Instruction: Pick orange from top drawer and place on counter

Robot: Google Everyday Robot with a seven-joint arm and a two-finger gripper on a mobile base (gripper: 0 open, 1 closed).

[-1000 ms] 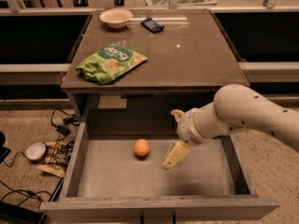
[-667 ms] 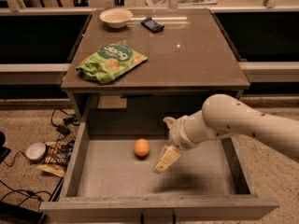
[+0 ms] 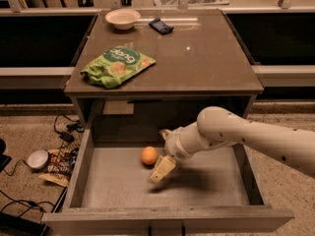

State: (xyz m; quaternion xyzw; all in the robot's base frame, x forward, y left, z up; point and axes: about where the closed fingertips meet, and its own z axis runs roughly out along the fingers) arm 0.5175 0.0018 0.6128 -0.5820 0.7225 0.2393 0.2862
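The orange (image 3: 149, 155) lies on the floor of the open top drawer (image 3: 123, 191), left of its middle. My gripper (image 3: 160, 154) reaches in from the right on a white arm and hangs just right of the orange, close to it. One pale finger (image 3: 162, 170) points down toward the drawer floor beside the fruit. The counter (image 3: 197, 58) is above, glossy grey-brown.
On the counter lie a green snack bag (image 3: 117, 65), a white bowl (image 3: 122, 18) and a small dark packet (image 3: 161, 26). Cables, a white disc (image 3: 37, 159) and litter lie on the floor left of the cabinet. The drawer's front panel (image 3: 167, 219) is nearest me.
My arm and gripper have moved left inside the drawer, from near its middle right to just beside the orange. The orange has not moved.
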